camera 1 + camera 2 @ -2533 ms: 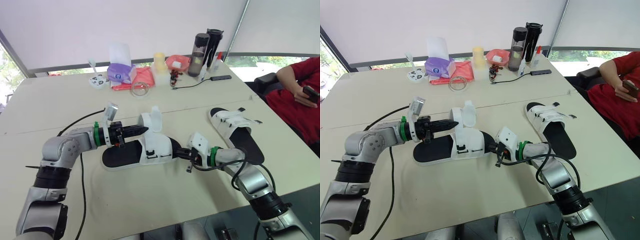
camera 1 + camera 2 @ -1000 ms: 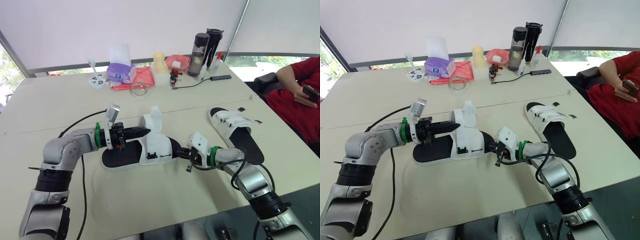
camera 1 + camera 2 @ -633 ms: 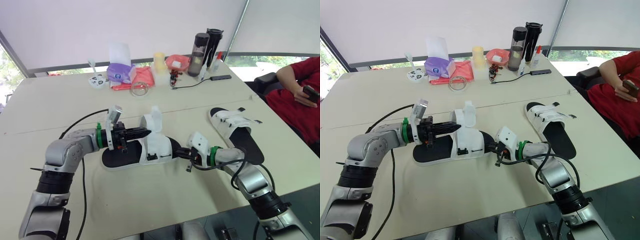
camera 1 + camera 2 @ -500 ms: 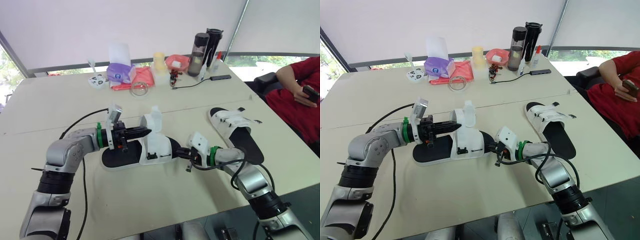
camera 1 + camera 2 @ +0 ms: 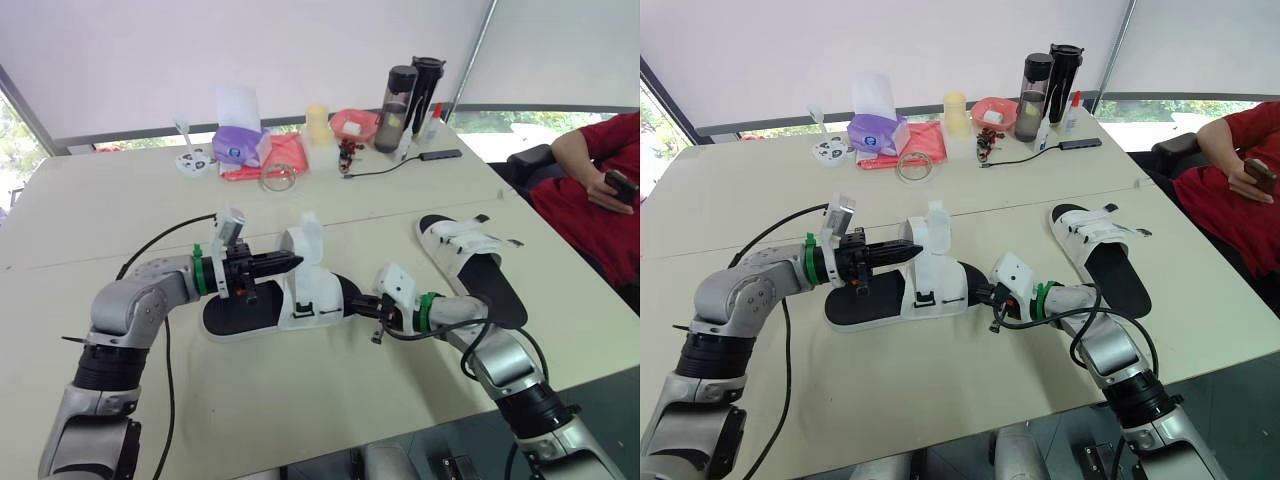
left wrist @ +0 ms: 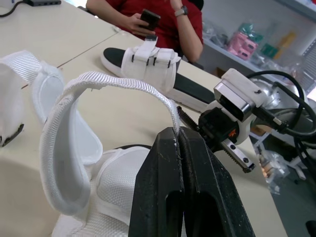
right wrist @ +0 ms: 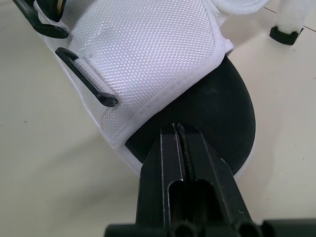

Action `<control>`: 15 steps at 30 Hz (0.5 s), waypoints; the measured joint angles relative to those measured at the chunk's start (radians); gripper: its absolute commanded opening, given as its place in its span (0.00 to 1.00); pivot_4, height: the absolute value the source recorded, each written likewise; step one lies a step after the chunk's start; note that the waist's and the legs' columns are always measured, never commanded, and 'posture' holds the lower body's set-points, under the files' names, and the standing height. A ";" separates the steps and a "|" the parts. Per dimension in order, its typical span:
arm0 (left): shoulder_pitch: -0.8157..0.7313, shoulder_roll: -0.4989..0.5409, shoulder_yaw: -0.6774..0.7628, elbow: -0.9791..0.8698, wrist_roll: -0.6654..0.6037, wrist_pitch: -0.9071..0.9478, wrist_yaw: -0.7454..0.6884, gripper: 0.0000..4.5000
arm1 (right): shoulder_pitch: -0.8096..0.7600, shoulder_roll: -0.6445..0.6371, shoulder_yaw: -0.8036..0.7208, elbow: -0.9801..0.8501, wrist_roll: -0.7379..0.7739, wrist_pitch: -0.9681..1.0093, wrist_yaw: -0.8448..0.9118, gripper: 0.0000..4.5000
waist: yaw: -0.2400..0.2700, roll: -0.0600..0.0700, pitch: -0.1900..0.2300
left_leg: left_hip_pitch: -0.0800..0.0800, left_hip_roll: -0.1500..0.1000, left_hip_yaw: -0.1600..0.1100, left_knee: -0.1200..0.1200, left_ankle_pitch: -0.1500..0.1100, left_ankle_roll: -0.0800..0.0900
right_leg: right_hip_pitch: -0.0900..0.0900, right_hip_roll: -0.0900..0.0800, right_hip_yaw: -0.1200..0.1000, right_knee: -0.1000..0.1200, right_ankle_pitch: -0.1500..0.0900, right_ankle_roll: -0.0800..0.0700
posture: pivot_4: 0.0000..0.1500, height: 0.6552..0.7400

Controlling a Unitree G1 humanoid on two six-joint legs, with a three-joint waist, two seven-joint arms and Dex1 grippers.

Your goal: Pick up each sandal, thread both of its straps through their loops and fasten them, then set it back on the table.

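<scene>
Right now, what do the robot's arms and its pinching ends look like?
The left arm and right arm are silver-grey metal with rounded joints and black bands. Each wrist carries a green ring and a small white box, then a black block ending in two slim black jaws. Black cables loop along both arms.

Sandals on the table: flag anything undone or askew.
The near sandal is undone: one white strap arches up off it, unthreaded, its tip pinched in the left jaws. The right jaws are shut at its black sole's end. The far sandal lies flat, straps across its upper.
</scene>
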 measured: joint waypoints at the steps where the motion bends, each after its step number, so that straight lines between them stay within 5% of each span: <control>1: 0.005 0.003 0.000 -0.005 -0.006 0.005 0.000 0.01 | 0.000 0.000 0.000 0.000 0.000 0.000 0.000 0.00 | 0.000 0.000 0.000 | 0.000 0.000 0.000 0.000 0.000 0.000 | 0.000 0.000 0.000 0.000 0.000 0.000 | 1.00 1.00; 15: 0.040 0.013 0.005 -0.043 -0.012 0.012 0.007 0.01 | -0.005 0.005 0.000 0.010 0.000 -0.007 0.000 0.00 | -0.001 0.000 0.000 | 0.000 0.000 0.000 0.000 0.000 0.000 | -0.001 -0.001 0.000 -0.001 0.000 0.000 | 1.00 1.00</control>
